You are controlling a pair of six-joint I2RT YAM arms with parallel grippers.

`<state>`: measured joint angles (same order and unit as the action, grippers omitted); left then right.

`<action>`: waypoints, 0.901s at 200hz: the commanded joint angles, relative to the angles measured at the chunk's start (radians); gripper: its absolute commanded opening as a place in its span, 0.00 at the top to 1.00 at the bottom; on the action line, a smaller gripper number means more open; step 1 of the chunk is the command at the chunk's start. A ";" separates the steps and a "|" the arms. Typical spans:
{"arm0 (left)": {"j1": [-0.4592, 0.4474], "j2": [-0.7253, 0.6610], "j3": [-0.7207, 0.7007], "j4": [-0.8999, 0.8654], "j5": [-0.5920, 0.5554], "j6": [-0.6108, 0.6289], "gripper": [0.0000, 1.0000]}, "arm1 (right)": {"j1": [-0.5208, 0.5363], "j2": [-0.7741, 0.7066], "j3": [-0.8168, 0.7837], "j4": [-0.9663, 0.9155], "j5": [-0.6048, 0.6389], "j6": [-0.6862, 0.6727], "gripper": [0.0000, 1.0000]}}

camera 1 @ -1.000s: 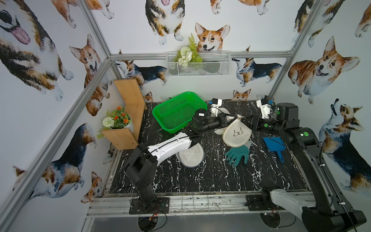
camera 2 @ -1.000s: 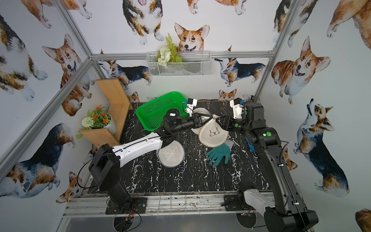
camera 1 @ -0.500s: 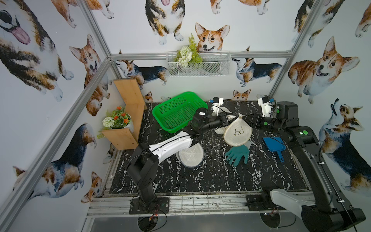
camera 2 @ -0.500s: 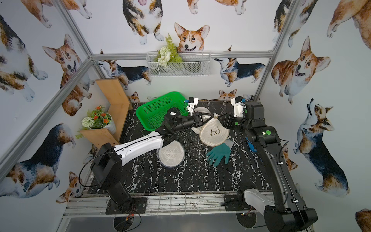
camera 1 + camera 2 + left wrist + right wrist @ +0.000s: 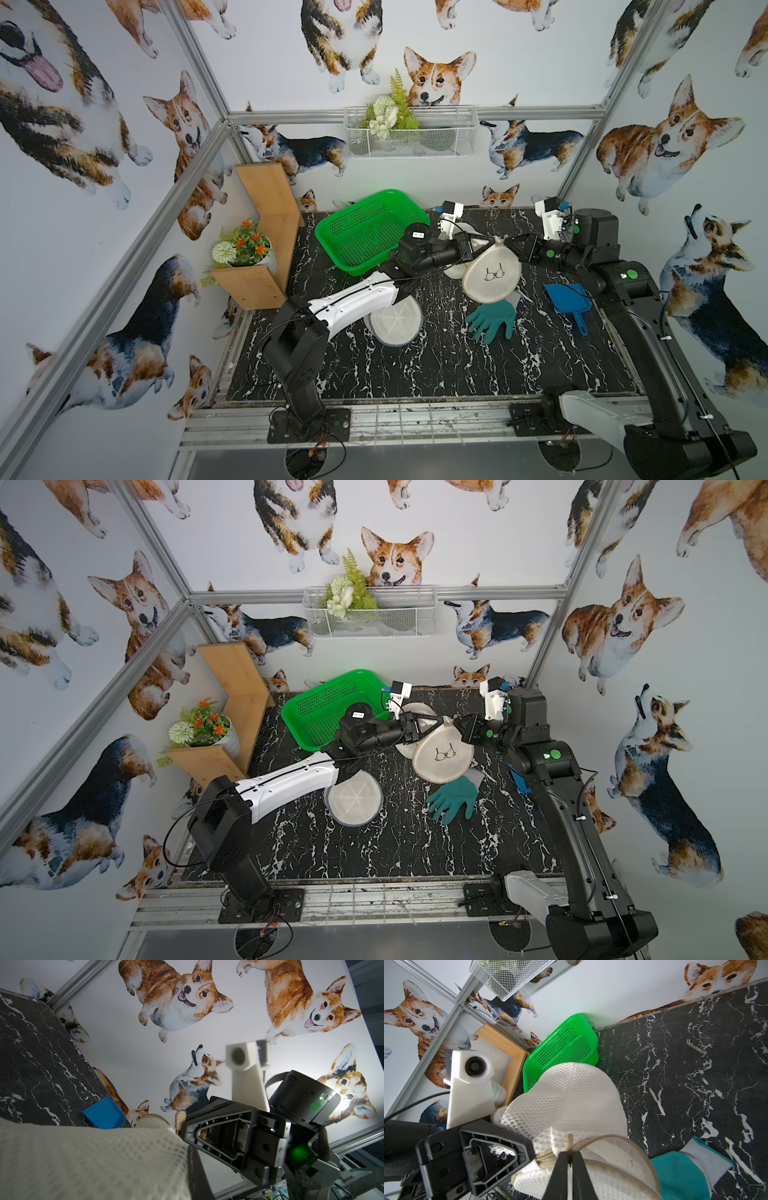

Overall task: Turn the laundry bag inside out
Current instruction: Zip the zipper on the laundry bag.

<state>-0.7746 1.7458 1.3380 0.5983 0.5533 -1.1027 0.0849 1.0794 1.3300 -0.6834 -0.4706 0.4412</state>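
Black arms (image 5: pixel 295 357), white link shells (image 5: pixel 357 301), green lights (image 5: pixel 632 274)

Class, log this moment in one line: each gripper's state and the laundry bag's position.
left gripper: shut on laundry bag | right gripper: shut on its rim | laundry bag: held between both

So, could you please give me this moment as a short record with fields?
laundry bag: beige mesh, bra icon showing, held up between both grippers
left gripper: shut on laundry bag mesh
right gripper: shut on laundry bag rim
teal glove: on table, by the bag's lower edge
also on table: green basket, blue scoop, round mesh pouch
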 commanded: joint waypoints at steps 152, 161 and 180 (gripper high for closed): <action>0.014 -0.030 0.073 -0.258 0.139 0.315 1.00 | -0.052 0.106 0.186 -0.247 -0.111 -0.158 0.42; 0.015 -0.029 0.097 -0.317 0.161 0.365 1.00 | -0.053 0.123 0.196 -0.286 -0.129 -0.174 0.41; 0.028 -0.027 0.130 -0.397 0.205 0.434 1.00 | -0.054 0.113 0.171 -0.279 -0.176 -0.161 0.42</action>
<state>-0.7582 1.7222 1.4307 0.3546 0.6716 -0.8326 0.0326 1.1973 1.5066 -0.8677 -0.5678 0.3283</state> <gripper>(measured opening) 0.080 0.587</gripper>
